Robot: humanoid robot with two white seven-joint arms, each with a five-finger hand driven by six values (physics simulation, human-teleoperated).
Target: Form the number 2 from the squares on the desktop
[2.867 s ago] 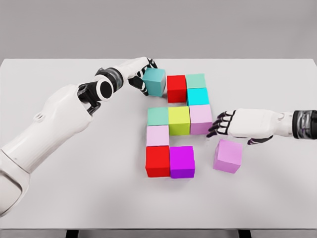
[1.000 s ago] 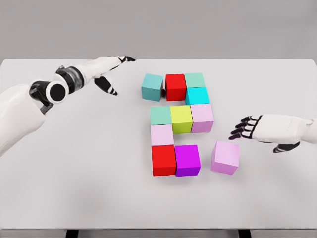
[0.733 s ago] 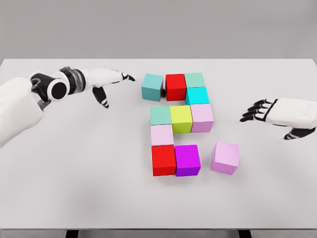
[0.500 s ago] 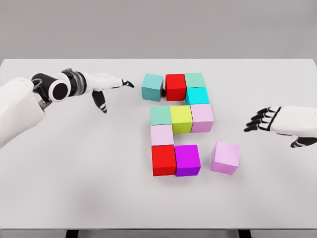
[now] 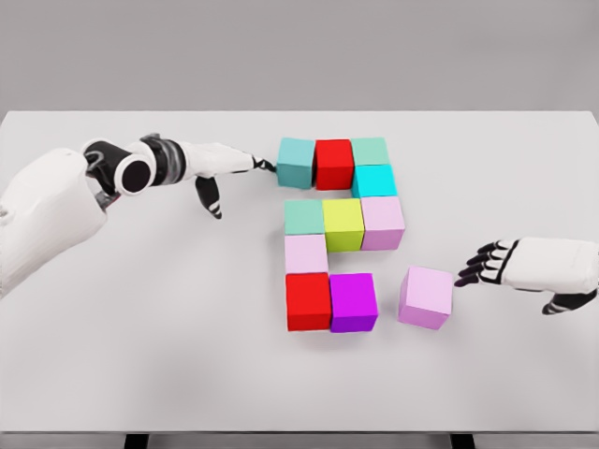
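Coloured cubes lie on the white table [image 5: 140, 327] in a stepped figure. The top row holds a teal cube [image 5: 296, 162], a red cube [image 5: 334, 163] and a green cube [image 5: 370, 152], with a cyan cube [image 5: 374, 181] below the green one. The middle row has a mint cube [image 5: 304, 217], a yellow cube [image 5: 343, 224] and a pale pink cube [image 5: 382, 222]. Below sit a pink cube [image 5: 306, 253], a red cube [image 5: 308, 301] and a magenta cube [image 5: 353, 301]. A loose pink cube [image 5: 427, 296] stands apart at the right. My left hand [image 5: 229, 168] is open, fingertips touching the teal cube's left side. My right hand [image 5: 491, 264] is open, fingertips just right of the loose pink cube.
The table's far edge runs behind the top row of cubes. A grey wall stands behind it.
The left hand swung back right and pushed the teal cube against the top red cube. The right hand dropped and moved left toward the loose pink cube.
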